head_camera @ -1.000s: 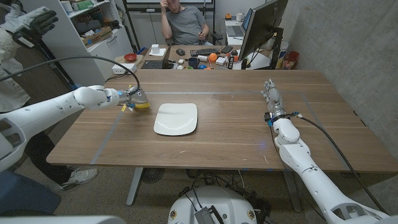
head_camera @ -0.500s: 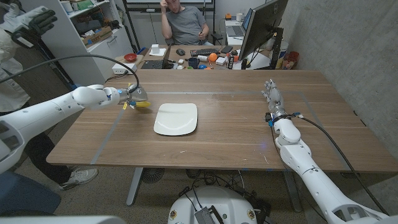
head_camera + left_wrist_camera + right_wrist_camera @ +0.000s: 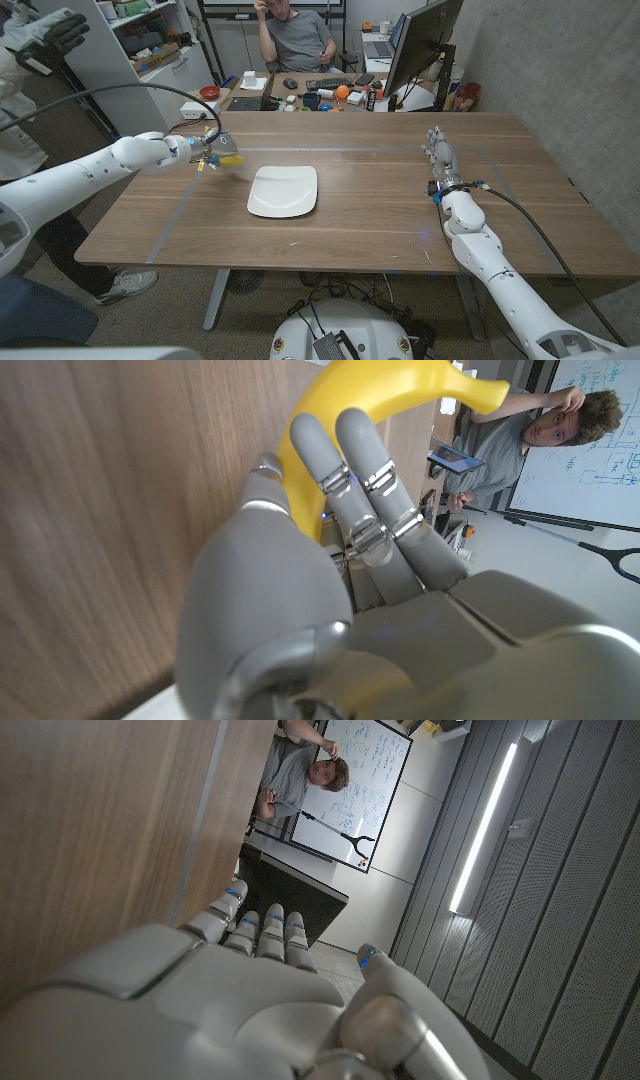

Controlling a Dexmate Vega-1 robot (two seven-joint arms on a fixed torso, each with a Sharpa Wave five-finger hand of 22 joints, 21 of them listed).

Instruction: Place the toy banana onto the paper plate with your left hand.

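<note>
Yellow banana (image 3: 229,157) sits in the left hand (image 3: 208,150), whose fingers (image 3: 345,455) wrap around it in the left wrist view; the hand holds it above the table (image 3: 370,210), just to the left of the white plate (image 3: 283,190) and apart from it. The right hand (image 3: 438,152) stands near the table's right side with fingers straight and close together, holding nothing. A person (image 3: 292,40) sits at a desk behind the table.

Smooth, glossy plastic-looking toy banana (image 3: 385,400); matt white paper plate (image 3: 283,190), seemingly smooth; satin wood-grain table (image 3: 380,200)
</note>
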